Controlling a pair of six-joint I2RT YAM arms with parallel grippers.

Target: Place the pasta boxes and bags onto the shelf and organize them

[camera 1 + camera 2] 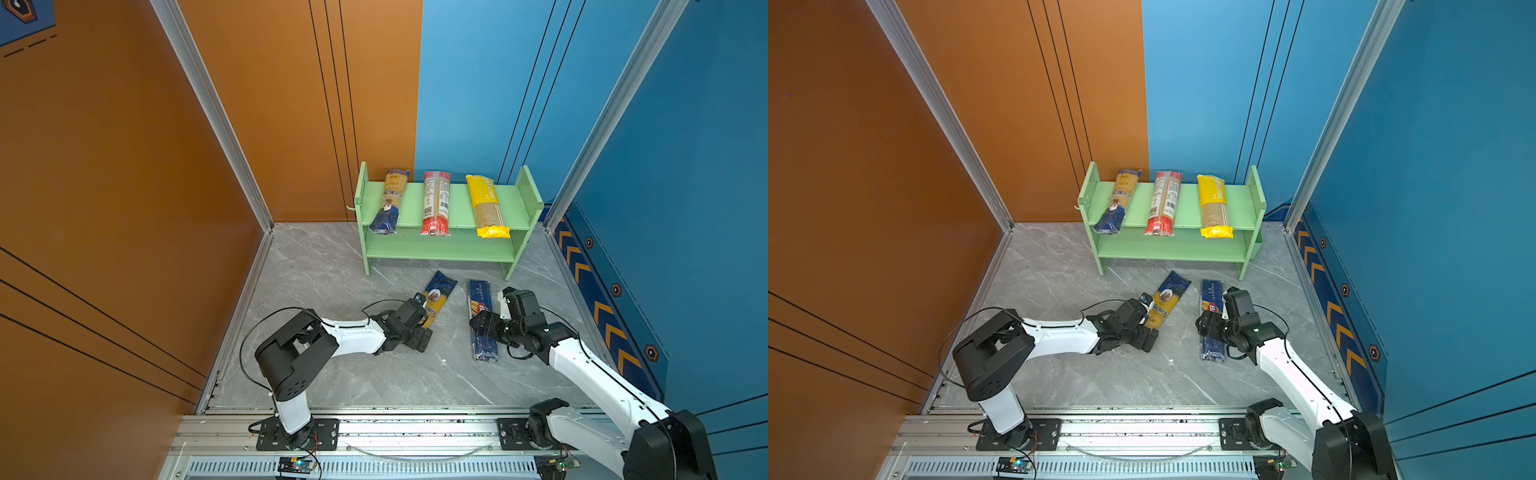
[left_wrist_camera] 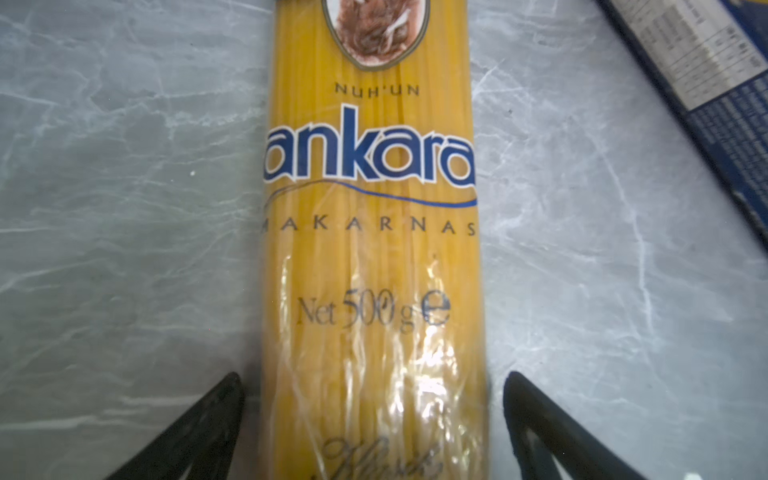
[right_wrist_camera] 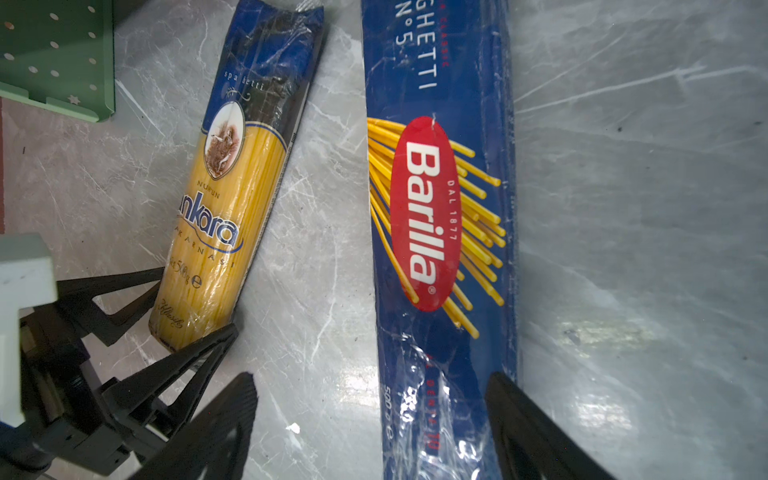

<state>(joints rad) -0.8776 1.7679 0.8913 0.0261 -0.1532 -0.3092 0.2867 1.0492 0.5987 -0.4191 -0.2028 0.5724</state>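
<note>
On the grey marbled bench (image 1: 332, 374), in front of the green shelf (image 1: 457, 203), lie an ankara bag (image 2: 370, 249) and a dark blue Barilla pack (image 3: 440, 249), near each other but apart. Left end effector (image 2: 372, 380): spread, fingers (image 2: 208, 424) either side of the ankara bag's clear lower end, nothing pinched. Right end effector (image 3: 370, 376): spread over the Barilla pack, off-centre, one finger above the pack's edge, the other above bare bench; nothing pinched. Top tier: a second ankara bag (image 1: 388, 201), a red-ended bag (image 1: 436, 203) and a yellow bag (image 1: 486, 205), well spaced. Handling, as judged: thin glossy film, likely slippery; stiff, brittle strands inside. A hold across the narrow width nearer mid-length should tip less than one at the end.
</note>
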